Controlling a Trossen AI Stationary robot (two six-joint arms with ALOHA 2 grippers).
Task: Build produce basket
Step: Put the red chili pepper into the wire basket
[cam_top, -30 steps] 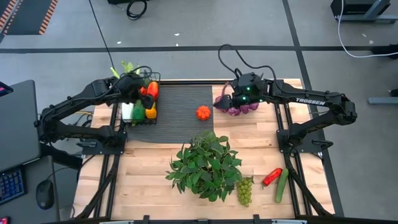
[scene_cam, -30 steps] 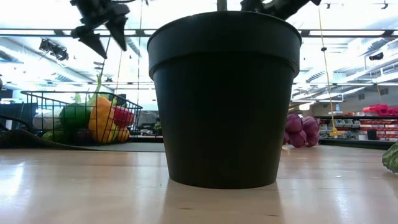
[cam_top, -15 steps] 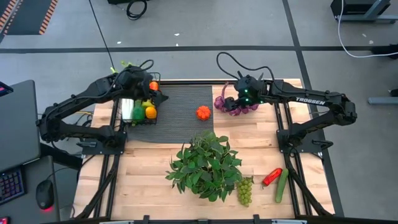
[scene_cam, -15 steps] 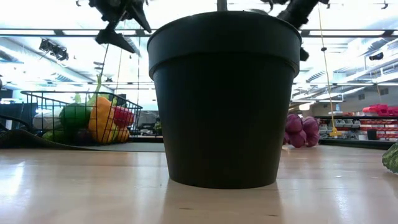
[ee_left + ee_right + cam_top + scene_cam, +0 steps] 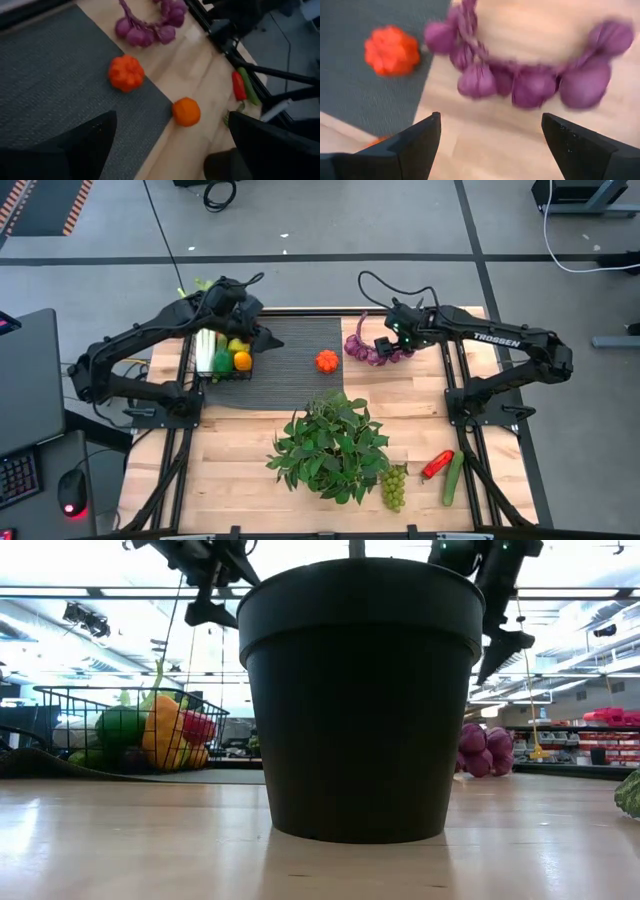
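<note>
The black wire basket (image 5: 224,358) stands on the dark ribbed mat (image 5: 290,345) at the far left, with peppers and other produce in it (image 5: 160,730). My left gripper (image 5: 264,339) hangs open beside it above the mat, pointing at a red-orange fruit (image 5: 126,73) and an orange (image 5: 186,111). My right gripper (image 5: 491,120) stands open above the purple bulb string (image 5: 520,82), which lies on the wood just right of the mat (image 5: 376,350). Grapes (image 5: 394,486), a red pepper (image 5: 437,465) and a cucumber (image 5: 454,478) lie at the near right.
A big leafy plant (image 5: 334,444) in a black pot (image 5: 360,700) stands in the middle of the table's near half and blocks most of the low view. The red-orange fruit (image 5: 326,361) sits at the mat's right edge. Bare wood lies at the near left.
My left gripper has swung from above the basket toward the table's right, out over the mat, and its fingers have tipped up from pointing steeply down. My right gripper has come down toward the purple bulb string and tipped to point more steeply down. Both stayed open.
</note>
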